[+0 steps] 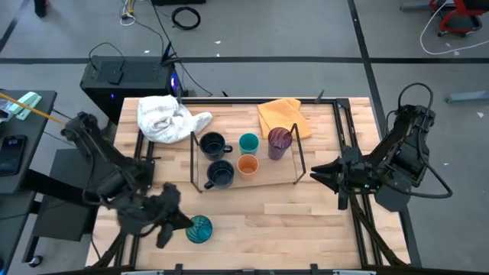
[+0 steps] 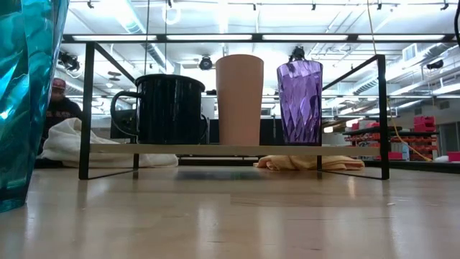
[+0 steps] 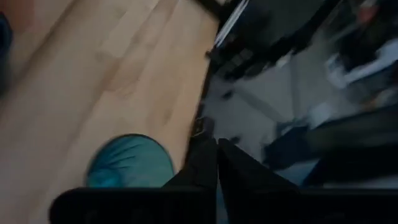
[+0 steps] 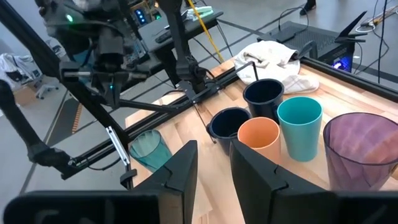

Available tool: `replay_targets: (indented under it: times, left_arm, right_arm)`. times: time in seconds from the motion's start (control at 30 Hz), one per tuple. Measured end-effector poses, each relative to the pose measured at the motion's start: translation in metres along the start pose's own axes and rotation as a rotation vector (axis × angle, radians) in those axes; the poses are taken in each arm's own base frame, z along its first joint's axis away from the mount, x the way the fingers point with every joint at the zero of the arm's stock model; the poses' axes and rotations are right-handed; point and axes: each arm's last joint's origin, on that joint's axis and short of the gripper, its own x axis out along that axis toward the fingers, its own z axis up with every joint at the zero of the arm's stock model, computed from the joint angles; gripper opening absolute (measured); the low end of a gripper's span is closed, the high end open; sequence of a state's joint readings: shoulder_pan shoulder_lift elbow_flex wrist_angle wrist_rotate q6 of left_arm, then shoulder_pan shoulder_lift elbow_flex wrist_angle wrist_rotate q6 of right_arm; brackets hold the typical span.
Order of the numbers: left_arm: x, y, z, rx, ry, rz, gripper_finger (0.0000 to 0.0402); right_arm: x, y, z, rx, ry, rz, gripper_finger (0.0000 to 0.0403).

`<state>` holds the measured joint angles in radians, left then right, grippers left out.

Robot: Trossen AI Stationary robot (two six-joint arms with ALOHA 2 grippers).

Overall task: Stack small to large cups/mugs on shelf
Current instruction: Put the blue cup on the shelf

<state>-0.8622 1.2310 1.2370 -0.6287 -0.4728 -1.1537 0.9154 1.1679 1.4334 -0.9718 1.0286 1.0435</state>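
Note:
The shelf [image 1: 263,177] stands mid-table and bears two navy mugs [image 1: 212,143] [image 1: 220,174], a teal cup [image 1: 248,143], an orange cup [image 1: 247,165] and a purple tumbler [image 1: 279,143], all upright. The patterned teal tumbler [image 1: 199,229] stands upright on the tabletop near the front left; it also shows in the low view [image 2: 21,101]. My left gripper [image 1: 174,218] is shut, raised above this tumbler [image 3: 127,163] and to its left. My right gripper [image 1: 319,174] is open and empty, just right of the shelf's right rail, pointing at the cups [image 4: 214,168]. My left gripper's shut fingers [image 3: 208,163] are well above the patterned teal tumbler's rim; they do not touch it. The tumbler stands upright on the table.
A white cloth [image 1: 164,118] lies at the shelf's far left and a yellow cloth [image 1: 283,116] behind the shelf. A black box [image 1: 126,76] stands beyond the far edge. A person [image 2: 59,101] shows in the room behind. Bare wood [image 1: 290,218] lies in front of the shelf.

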Motion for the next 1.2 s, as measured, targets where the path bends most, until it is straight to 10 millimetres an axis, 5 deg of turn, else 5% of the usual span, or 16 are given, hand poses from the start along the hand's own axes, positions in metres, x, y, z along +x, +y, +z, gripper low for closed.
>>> replay_targets:
  times: [0.1, 0.33, 0.83, 1.2]
  left_arm:
    - [0.004, -0.011, 0.020, 0.076, 0.144, 0.138, 0.0013]
    - [0.028, -0.013, 0.030, 0.108, 0.483, 0.406, 0.0047]
    - [0.080, -0.002, 0.027, -0.173, 0.575, 0.560, 0.0188]
    - [0.103, 0.008, 0.014, -0.216, 0.636, 0.709, 0.0194]
  right_arm:
    - [0.000, 0.000, 0.000, -0.008, 0.005, 0.003, 0.0103]
    - [0.000, 0.000, 0.000, -0.023, 0.009, 0.007, 0.0103]
    - [-0.001, 0.001, -0.001, -0.029, 0.029, 0.019, 0.0103]
    - [0.000, 0.001, -0.002, -0.046, 0.051, 0.033, 0.0103]
